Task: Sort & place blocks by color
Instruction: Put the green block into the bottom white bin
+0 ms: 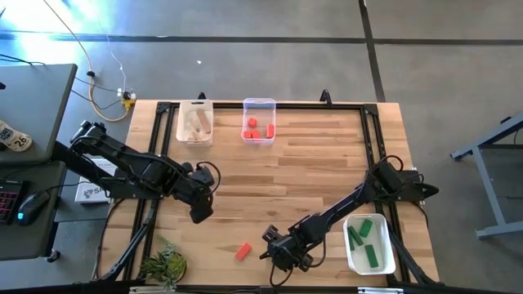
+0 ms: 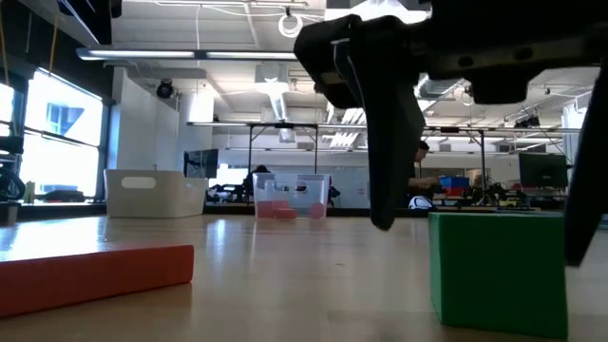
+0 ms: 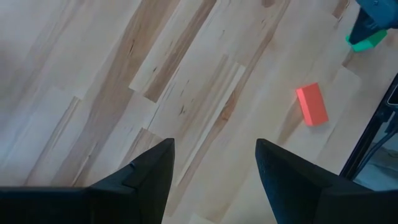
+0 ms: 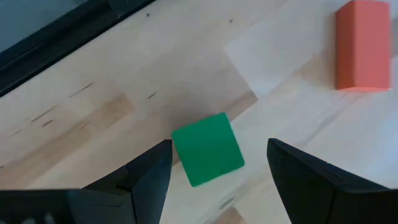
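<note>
The right end effector (image 4: 214, 180) hangs low over the near edge of the wooden surface (image 1: 310, 171), its fingers spread wide with a green cube (image 4: 207, 148) lying on the wood between them, untouched on either side. A red-orange bar (image 1: 243, 251) lies flat just beside it, toward the left arm. The left end effector (image 3: 214, 168) hovers over bare wood left of centre, fingers also parted wide and holding nothing. At the far edge a white tub (image 1: 195, 122) holds plain wood pieces and a clear tub (image 1: 259, 106) holds red-orange blocks (image 1: 258, 130). A white tub (image 1: 351, 257) near the right corner holds green blocks (image 1: 365, 241)
</note>
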You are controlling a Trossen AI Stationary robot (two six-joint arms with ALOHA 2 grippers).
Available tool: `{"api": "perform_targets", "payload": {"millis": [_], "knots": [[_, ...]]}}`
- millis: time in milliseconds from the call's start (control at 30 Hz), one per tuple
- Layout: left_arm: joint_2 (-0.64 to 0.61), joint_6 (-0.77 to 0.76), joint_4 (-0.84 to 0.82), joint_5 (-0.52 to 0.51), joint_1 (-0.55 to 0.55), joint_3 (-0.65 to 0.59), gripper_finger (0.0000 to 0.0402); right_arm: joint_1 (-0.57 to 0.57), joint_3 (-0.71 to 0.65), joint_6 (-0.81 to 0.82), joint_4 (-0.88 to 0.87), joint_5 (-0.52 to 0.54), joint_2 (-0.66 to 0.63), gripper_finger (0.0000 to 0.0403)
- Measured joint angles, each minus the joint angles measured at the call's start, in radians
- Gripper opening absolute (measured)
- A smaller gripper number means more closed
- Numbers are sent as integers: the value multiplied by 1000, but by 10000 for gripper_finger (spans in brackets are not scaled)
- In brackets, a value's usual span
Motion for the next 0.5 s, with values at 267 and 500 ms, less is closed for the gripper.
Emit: {"api": "perform_targets", "payload": {"millis": [267,500], "knots": [[0,7,0,-9,0,0,213,0,0,-2,9,12,11,242],[0,34,0,-12,0,0,213,0,0,29,6,-13,11,178]]}}
